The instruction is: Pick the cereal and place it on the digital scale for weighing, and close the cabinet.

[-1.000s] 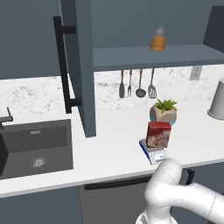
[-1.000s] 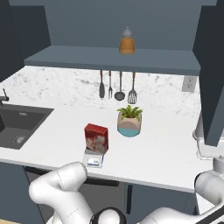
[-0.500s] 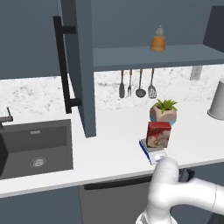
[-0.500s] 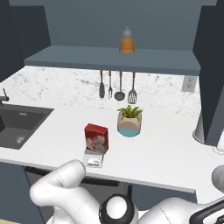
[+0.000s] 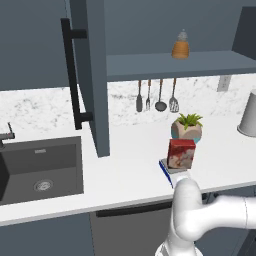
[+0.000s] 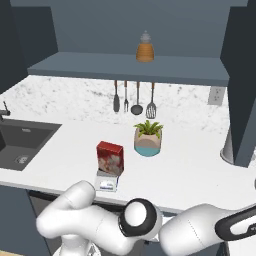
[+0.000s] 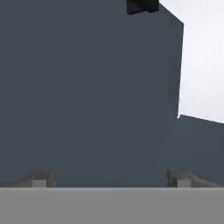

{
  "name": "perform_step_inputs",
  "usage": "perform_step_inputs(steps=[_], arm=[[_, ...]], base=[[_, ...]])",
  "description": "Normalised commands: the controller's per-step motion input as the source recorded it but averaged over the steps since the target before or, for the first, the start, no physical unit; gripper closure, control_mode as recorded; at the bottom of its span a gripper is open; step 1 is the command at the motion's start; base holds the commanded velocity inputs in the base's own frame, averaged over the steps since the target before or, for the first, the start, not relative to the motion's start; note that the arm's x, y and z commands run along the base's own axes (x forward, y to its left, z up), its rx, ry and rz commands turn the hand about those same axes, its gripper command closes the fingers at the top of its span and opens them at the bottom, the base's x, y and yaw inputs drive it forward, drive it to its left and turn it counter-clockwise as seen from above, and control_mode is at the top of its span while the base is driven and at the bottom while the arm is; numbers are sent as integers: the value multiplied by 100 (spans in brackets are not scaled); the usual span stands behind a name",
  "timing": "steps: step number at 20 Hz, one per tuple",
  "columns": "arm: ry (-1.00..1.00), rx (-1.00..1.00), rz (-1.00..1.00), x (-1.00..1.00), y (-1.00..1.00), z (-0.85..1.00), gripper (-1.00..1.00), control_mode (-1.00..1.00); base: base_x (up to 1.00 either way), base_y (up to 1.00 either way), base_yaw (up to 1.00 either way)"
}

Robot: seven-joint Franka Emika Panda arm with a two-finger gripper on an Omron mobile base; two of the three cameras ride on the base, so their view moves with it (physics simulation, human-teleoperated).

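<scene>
Slate-blue cabinet [image 5: 92, 75] fronts dominate the kitchen wall, and one tall door with a long black bar handle [image 5: 74, 75] stands swung out over the white tabletop [image 5: 125, 165], at about 10 o'clock from the cereal in the left base view. Behind it an open shelf [image 6: 130, 67] carries an orange bottle [image 6: 145, 48]. A second door [image 6: 242, 85] hangs open at 3 o'clock in the right base view.

White marble splashback runs below the shelf, with four dark utensils [image 5: 156, 95] hanging on it. A black sink [image 5: 40, 167] is set into the tabletop at 9 o'clock. A grey metal pot [image 5: 248, 114] stands at 3 o'clock.

The cereal [image 5: 181, 153] stands upright on the digital scale [image 6: 107, 181] near the front edge of the tabletop, with a potted plant [image 6: 148, 137] just behind it at 1 o'clock. So placing looks done, and closing the doors is the step in hand.

In the hand view the jaws are spread wide, two pale fingertips [image 7: 43, 179] far apart with nothing between them, facing a flat dark blue panel [image 7: 87, 87]. To close well, the arm should press flat on the outer face of a door, away from the hinge, and sweep clear of the cereal box.
</scene>
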Motion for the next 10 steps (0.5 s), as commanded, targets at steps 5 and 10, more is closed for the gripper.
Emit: perform_step_inputs(steps=[5, 10], arm=[[-13, -23, 0, -34, 90, 55, -100, -100], [-27, -21, 0, -51, 100, 18, -100, -100]], base=[[0, 0, 0], [0, 0, 0]])
